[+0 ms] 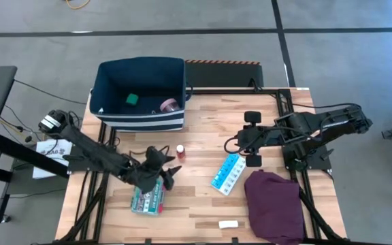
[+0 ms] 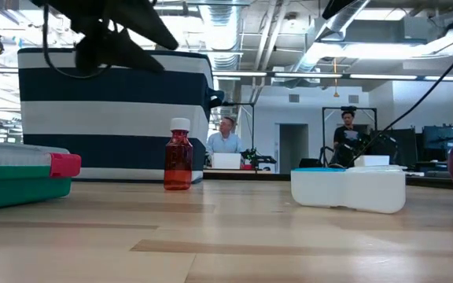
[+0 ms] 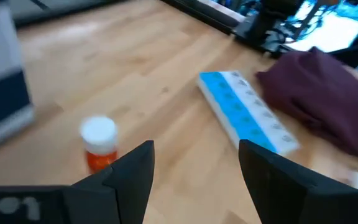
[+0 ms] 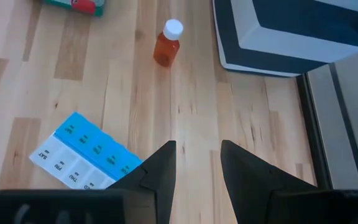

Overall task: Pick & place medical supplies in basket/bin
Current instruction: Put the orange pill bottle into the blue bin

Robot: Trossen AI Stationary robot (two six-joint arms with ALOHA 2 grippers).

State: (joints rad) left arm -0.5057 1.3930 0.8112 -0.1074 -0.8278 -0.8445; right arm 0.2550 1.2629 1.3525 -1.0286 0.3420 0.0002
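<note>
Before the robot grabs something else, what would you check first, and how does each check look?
1. Left gripper open and empty: ok.
2. Right gripper open and empty: ok.
3. Bottle upright, standing clear of other items: ok.
4. Bin has room: ok; it holds only a green block and a round pink item.
5. Pill organizer free of the purple cloth: ok, they lie beside each other.
6. Flat box reachable: ok, though the left arm partly covers it.
</note>
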